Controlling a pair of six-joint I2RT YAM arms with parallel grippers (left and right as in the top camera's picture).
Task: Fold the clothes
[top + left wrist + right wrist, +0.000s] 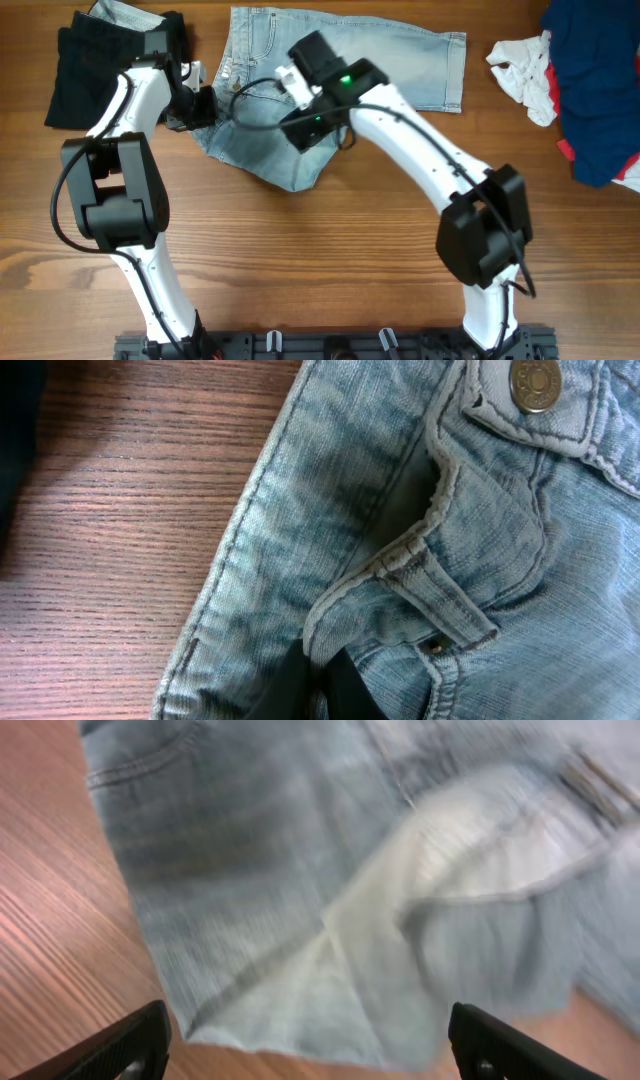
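Note:
Light blue denim shorts (330,60) lie spread at the back middle of the table, with one part folded toward the front (290,165). My left gripper (200,105) is shut on the shorts' waistband at their left edge. In the left wrist view the dark fingers (325,695) pinch a denim fold below the metal button (535,382). My right gripper (302,132) hovers over the folded part, open wide and empty. The right wrist view is blurred. It shows both fingers (310,1040) well apart above the denim hem (300,970).
A black garment (90,70) with another denim piece (130,15) on it lies at the back left. A white and red cloth (525,70) and a dark blue garment (600,90) lie at the back right. Bare wood table (300,270) fills the front.

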